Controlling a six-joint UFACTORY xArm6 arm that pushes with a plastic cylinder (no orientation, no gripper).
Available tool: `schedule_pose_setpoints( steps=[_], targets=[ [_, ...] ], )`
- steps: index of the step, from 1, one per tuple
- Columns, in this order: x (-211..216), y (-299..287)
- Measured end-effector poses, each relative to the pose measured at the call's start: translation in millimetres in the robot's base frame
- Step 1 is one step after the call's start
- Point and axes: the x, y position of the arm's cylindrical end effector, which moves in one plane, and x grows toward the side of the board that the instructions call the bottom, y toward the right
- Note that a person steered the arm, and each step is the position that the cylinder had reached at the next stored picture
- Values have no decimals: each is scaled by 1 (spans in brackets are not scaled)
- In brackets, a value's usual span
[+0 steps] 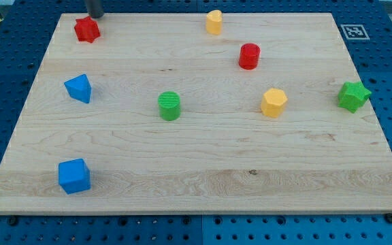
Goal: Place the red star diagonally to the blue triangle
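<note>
The red star [86,30] lies near the top left corner of the wooden board [196,170]. The blue triangle [78,88] lies below it, on the left side of the board, well apart from it. My tip [95,16] is at the view's top edge, just above and slightly right of the red star, close to it or touching it; I cannot tell which.
A blue cube [73,176] sits at the bottom left. A green cylinder [169,106] is near the middle. A yellow block [214,22] is at the top, a red cylinder [249,56] below it, a yellow hexagon [273,102] and a green star [353,96] on the right.
</note>
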Motion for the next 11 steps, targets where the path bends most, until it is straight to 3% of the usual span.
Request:
schedule_pose_setpoints(
  steps=[2, 3, 5, 8, 9, 11],
  targets=[
    [7, -49],
    [41, -47],
    [79, 9],
    [57, 22],
    [52, 67],
    [106, 100]
  ],
)
